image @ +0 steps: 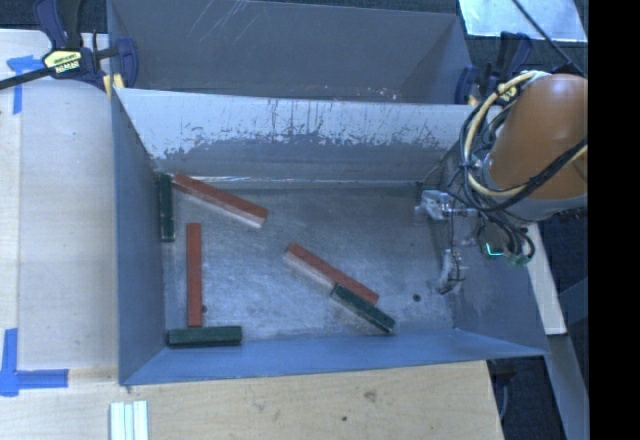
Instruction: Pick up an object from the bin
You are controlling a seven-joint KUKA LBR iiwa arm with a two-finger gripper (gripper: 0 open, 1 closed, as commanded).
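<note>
Grey metal bin with sloped walls and a scuffed flat floor, mostly bare, just a handful of bars scattered around. Arm comes in from the right of the view. The gripper hangs low over the right end of the floor, just beside the right wall. Can't tell from this angle whether it's released or clenched, so I won't guess.

Nearest thing to it is a dark green bar. It's lying flat near the front wall, left of the gripper in the view and a bit toward the front. Its long axis runs diagonally, upper-left to lower-right, so the lower-right end is the one closest to the gripper. A red bar lies on the same diagonal and touches the green one's upper-left end. They might overlap a little, can't say for sure. Other bars are well apart, over by the left wall.

My read: going for the green bar means shifting left and toward the front, then closing across its short width, with the gripper turned square to that diagonal. Bare floor in between, so the way over is open. Tight spots are the front wall near the bar's lower end and the red bar crowding the other end. The middle of the green bar looks safest.
</note>
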